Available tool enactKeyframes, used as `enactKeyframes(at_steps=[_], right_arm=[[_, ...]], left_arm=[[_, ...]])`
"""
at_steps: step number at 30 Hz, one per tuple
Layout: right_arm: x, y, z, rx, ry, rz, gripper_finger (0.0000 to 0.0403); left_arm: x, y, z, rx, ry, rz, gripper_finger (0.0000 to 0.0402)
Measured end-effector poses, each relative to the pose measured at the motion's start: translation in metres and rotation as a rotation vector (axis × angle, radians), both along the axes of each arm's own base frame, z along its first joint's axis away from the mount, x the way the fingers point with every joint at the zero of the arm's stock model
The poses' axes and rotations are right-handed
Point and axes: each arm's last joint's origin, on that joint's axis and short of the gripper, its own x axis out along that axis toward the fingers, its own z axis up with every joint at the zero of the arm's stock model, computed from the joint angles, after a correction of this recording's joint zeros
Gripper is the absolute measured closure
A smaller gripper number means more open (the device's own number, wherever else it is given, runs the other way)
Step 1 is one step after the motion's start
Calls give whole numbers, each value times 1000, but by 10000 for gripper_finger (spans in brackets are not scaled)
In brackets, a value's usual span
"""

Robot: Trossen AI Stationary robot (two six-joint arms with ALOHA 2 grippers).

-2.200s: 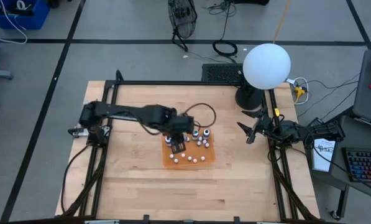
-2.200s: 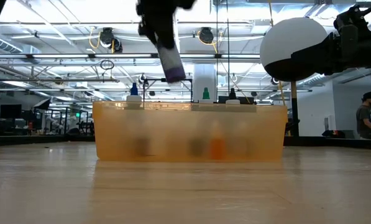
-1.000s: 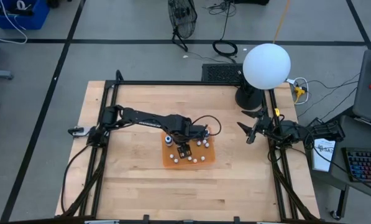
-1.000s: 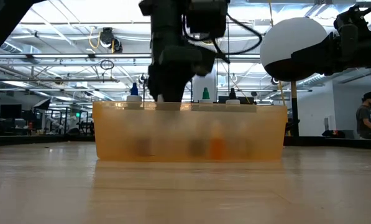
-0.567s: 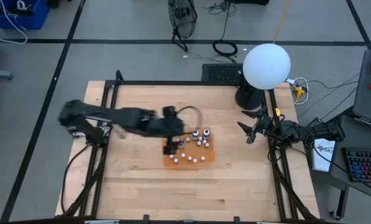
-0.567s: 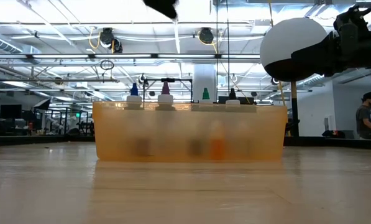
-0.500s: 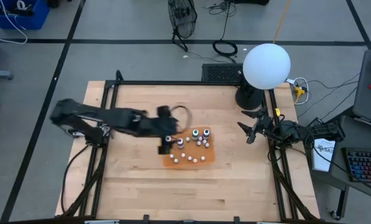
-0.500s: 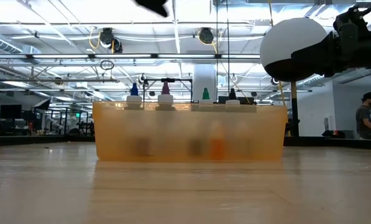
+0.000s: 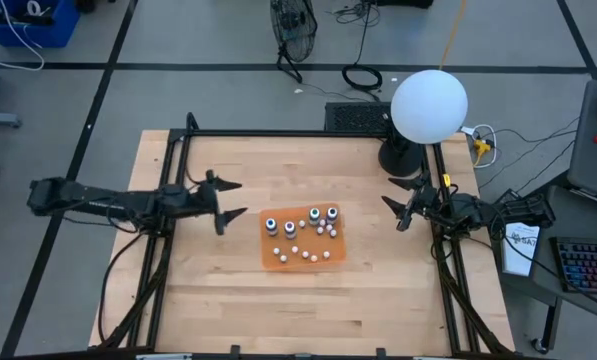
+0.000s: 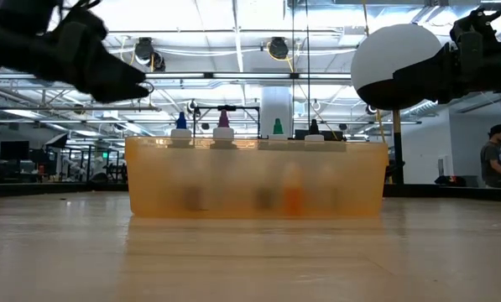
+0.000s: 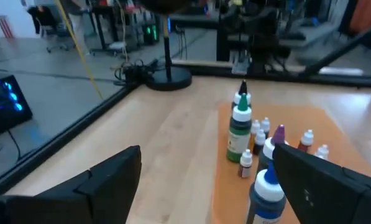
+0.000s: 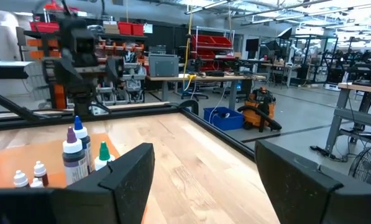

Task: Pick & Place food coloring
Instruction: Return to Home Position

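Note:
Four food coloring bottles stand upright in an orange tray (image 9: 323, 258): blue (image 10: 181, 122), purple (image 10: 223, 120), green (image 10: 277, 127) and black (image 10: 314, 127) tips show over its wall. In the high view they form a row (image 9: 290, 228) along the tray's far half. My left gripper (image 9: 228, 199) hangs open and level near the table's left side, well clear of the tray, fingers pointing at it; the green bottle (image 11: 240, 133) shows ahead in its wrist view. My right gripper (image 9: 402, 206) waits open at the right edge.
Several small white-capped items (image 9: 306, 254) lie in the tray's near half. A lamp with a white globe (image 9: 429, 105) stands at the far right corner. A black frame (image 9: 308, 134) runs round the table. Bare wood lies between the left gripper and the tray.
My left gripper stood pointing down in the tray at the purple bottle, let go of it, rose and drew back fast toward the table's left edge, tipping from pointing down to level. The purple bottle now stands free in the row.

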Motion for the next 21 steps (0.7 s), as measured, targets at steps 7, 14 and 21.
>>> enactKeyframes(at_steps=[7, 14, 21], right_arm=[[0, 0, 0, 5, -2, 0, 140], [0, 0, -1, 5, 4, 0, 140], [0, 0, -9, -6, 96, 6, 140]], left_arm=[[-31, 5, -22, -48, -90, 17, 46], [-45, 3, -25, -44, -96, -47, 36], [-53, 2, -20, -30, -151, -67, 39]])
